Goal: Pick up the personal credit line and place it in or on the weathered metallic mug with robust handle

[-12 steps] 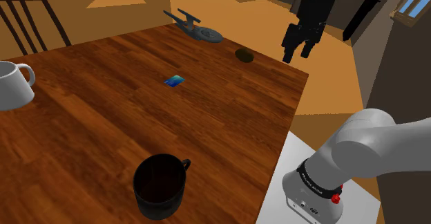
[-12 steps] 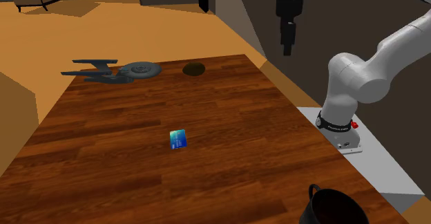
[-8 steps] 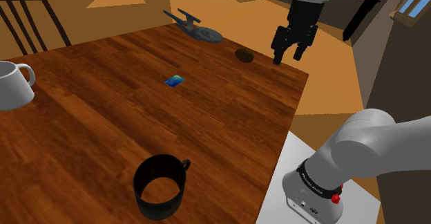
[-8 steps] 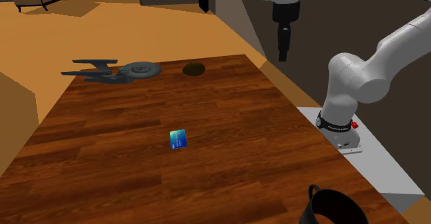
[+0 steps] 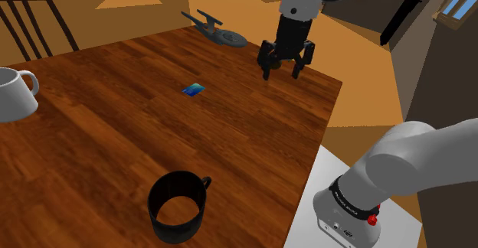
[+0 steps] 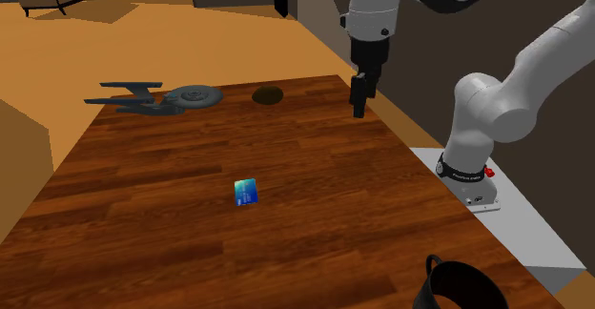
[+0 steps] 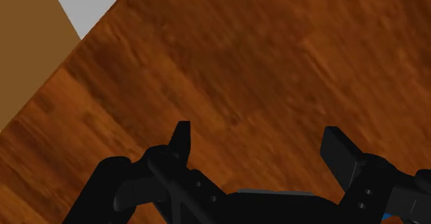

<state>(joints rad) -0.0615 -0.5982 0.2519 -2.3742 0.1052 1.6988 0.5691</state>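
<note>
A small blue-green card [image 5: 194, 89] [image 6: 247, 192] lies flat on the brown wooden table [image 5: 107, 139], toward its far side. A black mug [image 5: 178, 207] [image 6: 462, 288] with a loop handle stands upright near the table's front edge. My black gripper [image 5: 281, 73] [image 6: 359, 107] hangs open a little above the table's far corner, to the shoulder view's right of the card and well apart from it. In the wrist view its fingers [image 7: 179, 138] stand wide apart over bare wood, with nothing between them.
A white mug [image 5: 14, 93] sits at the shoulder view's left edge. A grey starship model [image 5: 218, 28] [image 6: 157, 97] and a dark oval lump [image 6: 268, 94] lie at the table's far edge. A chair back [image 5: 34, 24] rises behind. The stand [image 5: 341, 208] adjoins the table.
The gripper has come down and toward the shoulder view's left, from beyond the table's edge to just above its far corner. It stayed open. The card and mugs have not moved.
</note>
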